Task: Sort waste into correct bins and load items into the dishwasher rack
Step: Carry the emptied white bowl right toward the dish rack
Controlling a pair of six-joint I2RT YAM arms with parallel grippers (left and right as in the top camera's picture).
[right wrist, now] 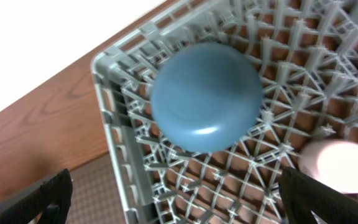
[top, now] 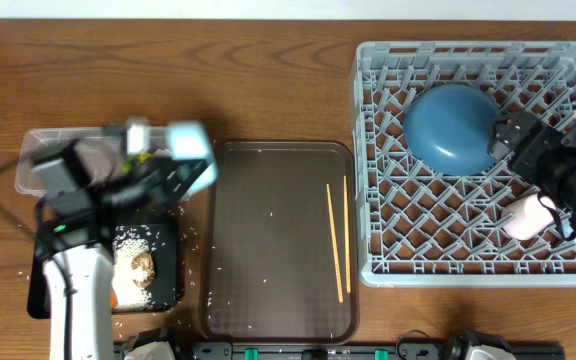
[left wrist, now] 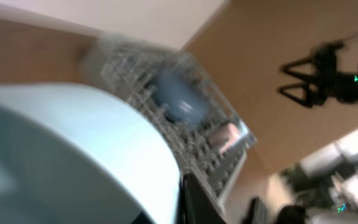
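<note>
Left gripper clenched on the blurred light-blue cup above the clear tub and black tray, right gripper spread open over the dishwasher rack, where the blue plate and white-pink cup sat.

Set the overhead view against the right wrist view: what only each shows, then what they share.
Overhead only: the chopsticks on the brown tray, the black tray with rice and a food lump, the clear tub, and the light-blue cup held by the left gripper. Right wrist only: no further objects, just a look between the right gripper's open jaws. Both: the blue plate and pink cup in the rack.
</note>
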